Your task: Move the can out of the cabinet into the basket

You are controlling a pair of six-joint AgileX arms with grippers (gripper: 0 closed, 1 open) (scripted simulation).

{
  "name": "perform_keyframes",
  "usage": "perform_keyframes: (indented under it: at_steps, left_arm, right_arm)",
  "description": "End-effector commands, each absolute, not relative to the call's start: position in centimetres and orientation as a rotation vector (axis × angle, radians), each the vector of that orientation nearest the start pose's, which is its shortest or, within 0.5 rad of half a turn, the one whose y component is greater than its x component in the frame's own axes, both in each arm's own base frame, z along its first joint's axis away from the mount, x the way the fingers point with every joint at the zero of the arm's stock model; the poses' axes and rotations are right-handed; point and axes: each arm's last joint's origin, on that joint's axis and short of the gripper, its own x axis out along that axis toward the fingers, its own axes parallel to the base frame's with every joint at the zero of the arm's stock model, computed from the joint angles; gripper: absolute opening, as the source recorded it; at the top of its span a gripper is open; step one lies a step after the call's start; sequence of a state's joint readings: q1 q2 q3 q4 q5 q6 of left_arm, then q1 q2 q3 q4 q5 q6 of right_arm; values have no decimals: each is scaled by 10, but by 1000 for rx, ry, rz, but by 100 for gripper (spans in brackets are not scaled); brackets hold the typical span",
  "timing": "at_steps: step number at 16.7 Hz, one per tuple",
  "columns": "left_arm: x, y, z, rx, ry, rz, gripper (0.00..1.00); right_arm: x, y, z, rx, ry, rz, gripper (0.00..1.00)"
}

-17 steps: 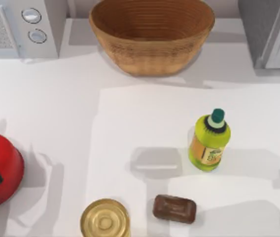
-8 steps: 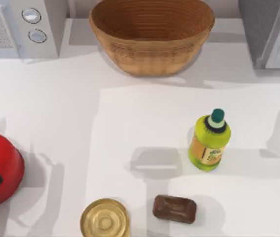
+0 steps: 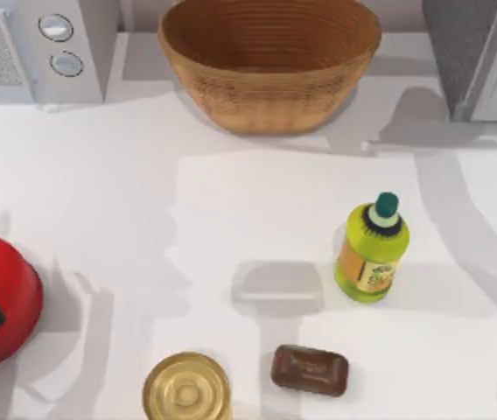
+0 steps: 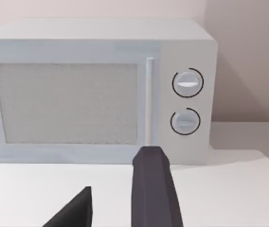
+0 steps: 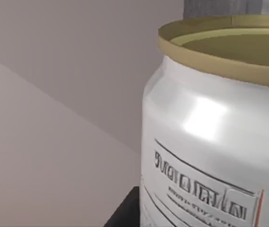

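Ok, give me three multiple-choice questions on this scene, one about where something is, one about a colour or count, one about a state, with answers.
1. Where does the green bottle stand on the table?
A. right of the middle
B. inside the basket
C. on the microwave

2. How many round knobs does the microwave have?
A. one
B. two
C. four

3. What does the basket hold?
A. the can
B. the gold tin
C. nothing visible

Answers:
1. A: the top view puts it right of centre, behind the brown bar.
2. B: two knobs sit one above the other in the left wrist view, in front of the left gripper.
3. C: its inside shows bare weave, while the can sits close before the right wrist camera and the gold tin is on the table.
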State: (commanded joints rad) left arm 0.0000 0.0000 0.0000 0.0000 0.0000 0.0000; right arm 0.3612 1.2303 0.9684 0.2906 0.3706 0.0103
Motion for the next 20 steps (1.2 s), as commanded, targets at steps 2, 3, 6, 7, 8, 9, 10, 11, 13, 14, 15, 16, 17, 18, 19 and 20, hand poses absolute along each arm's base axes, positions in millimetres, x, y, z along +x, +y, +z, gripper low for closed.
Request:
perform_keyframes:
  at_steps: [2, 3, 6, 7, 8, 9, 10, 11, 13, 14, 15, 16, 17, 18, 19, 20]
  left_arm:
    - [106, -1, 160, 0, 0, 0, 100]
    - [106, -1, 160, 0, 0, 0, 100]
    - [106, -1, 160, 0, 0, 0, 100]
    - [106, -1, 160, 0, 0, 0, 100]
    - [106, -1, 160, 0, 0, 0, 100]
    - [106, -1, 160, 0, 0, 0, 100]
    - [106, -1, 160, 0, 0, 0, 100]
    - [106, -1, 160, 0, 0, 0, 100]
    - [106, -1, 160, 0, 0, 0, 100]
    - [106, -1, 160, 0, 0, 0, 100]
    - [106, -1, 160, 0, 0, 0, 100]
    - [106, -1, 160, 0, 0, 0, 100]
    - [106, -1, 160, 0, 0, 0, 100]
    - [106, -1, 160, 0, 0, 0, 100]
    - [106, -1, 160, 0, 0, 0, 100]
    - [106, -1, 160, 0, 0, 0, 100]
  right_arm:
    - [316, 131, 344, 5, -23, 4, 0]
    - [337, 152, 338, 4, -19, 5, 0]
    - [387, 213, 307, 0, -6, 6, 0]
    - [399, 232, 294, -2, -2, 6, 0]
    - [409, 249, 281, -3, 1, 6, 0]
    - [416, 264, 268, -4, 4, 6, 0]
    - [422, 277, 257, -4, 5, 6, 0]
    - [426, 288, 247, -3, 4, 5, 0]
    - [430, 301, 235, -1, 2, 5, 0]
    - [431, 304, 232, 0, 2, 5, 0]
    - [431, 305, 232, 0, 2, 5, 0]
    - [431, 305, 232, 0, 2, 5, 0]
    - [431, 305, 232, 0, 2, 5, 0]
    - [431, 305, 232, 0, 2, 5, 0]
    - [433, 303, 227, -7, 14, 3, 0]
    - [433, 303, 227, -6, 13, 3, 0]
